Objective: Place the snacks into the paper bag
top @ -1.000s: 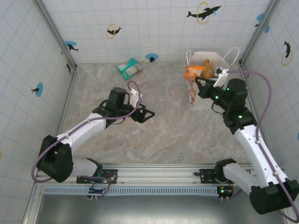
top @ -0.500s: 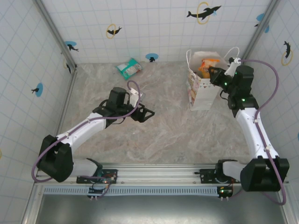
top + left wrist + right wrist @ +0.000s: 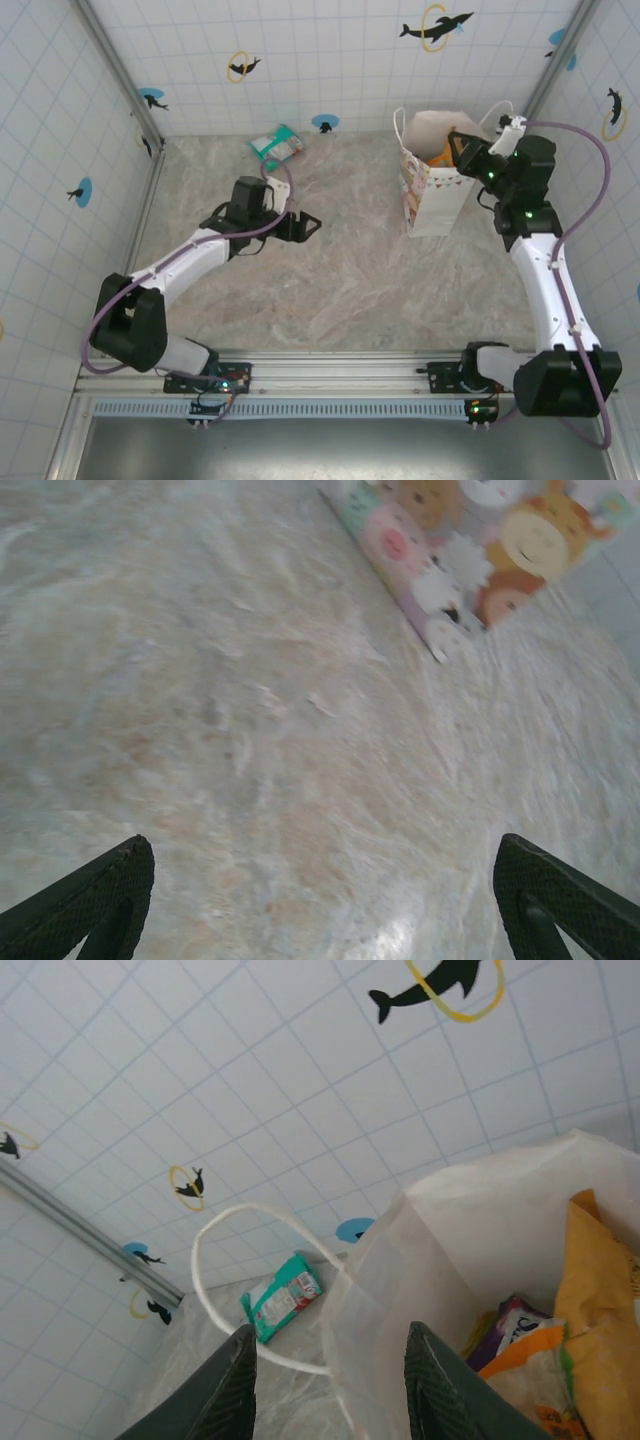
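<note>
Jaws stood spread, empty: left gripper [image 3: 303, 226] over marbled table [image 3: 350, 280], right gripper [image 3: 464, 152] at bag [image 3: 432, 195] mouth. Tiled walls [image 3: 330, 70], dolphin stickers [image 3: 436, 27]. One bag; one teal packet [image 3: 275, 146] lay by far wall; three packets [image 3: 600, 1290] visible inside.

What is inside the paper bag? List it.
Inside the paper bag: a yellow-orange packet, a purple packet and an orange packet. Anything lower is hidden by the bag's wall.

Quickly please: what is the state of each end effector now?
Left end effector: open, holding nothing.
Right end effector: open, holding nothing.
</note>
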`<state>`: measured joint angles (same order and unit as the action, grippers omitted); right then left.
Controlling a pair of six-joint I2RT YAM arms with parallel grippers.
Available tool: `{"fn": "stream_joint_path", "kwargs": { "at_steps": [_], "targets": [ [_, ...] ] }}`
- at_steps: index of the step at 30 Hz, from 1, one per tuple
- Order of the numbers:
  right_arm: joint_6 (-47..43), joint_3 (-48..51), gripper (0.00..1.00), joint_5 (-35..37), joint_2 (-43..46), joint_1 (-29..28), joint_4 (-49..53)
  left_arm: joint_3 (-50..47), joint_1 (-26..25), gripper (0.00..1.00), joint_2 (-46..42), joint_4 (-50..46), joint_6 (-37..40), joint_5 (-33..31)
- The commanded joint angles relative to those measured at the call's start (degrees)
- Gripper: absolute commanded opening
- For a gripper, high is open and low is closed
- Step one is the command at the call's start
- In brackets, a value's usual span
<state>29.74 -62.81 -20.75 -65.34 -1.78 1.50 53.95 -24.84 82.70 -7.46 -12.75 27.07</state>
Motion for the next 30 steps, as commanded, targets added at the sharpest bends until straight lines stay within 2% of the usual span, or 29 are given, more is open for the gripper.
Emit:
{"fn": "stream_joint_path", "kwargs": {
  "at_steps": [1, 8, 13, 17, 23, 30],
  "targets": [
    [-1.05, 2.21, 0.42, -2.01, 2.98, -3.18, -0.11, 4.21, 4.31, 0.89, 1.94, -0.80, -5.18, -2.87],
    [-5.46, 6.05, 0.42, 5.94, 5.00, -16.82, 2.72, 8.10, 9.06, 0.85, 7.03, -0.20, -6.42, -3.61],
    [-7.07, 8.73, 0.42, 11.52, 3.91, -25.88, 0.84, 10.84, 10.81, 0.81, 10.43, 0.31, -7.06, -5.93],
    [-9.34, 9.97, 0.42, 19.66, 1.65, -33.19, -0.09, 13.37, 11.94, 0.80, 13.45, 0.50, -7.55, -7.33],
    [-10.48, 11.97, 0.43, 26.48, -3.37, -40.09, -5.40, 16.55, 13.45, 0.80, 17.92, 1.30, -7.85, -7.30],
    [-11.80, 13.73, 0.45, 35.28, -10.10, -45.03, -14.16, 19.73, 15.56, 0.79, 22.64, 1.89, -9.19, -6.57]
  ]
}}
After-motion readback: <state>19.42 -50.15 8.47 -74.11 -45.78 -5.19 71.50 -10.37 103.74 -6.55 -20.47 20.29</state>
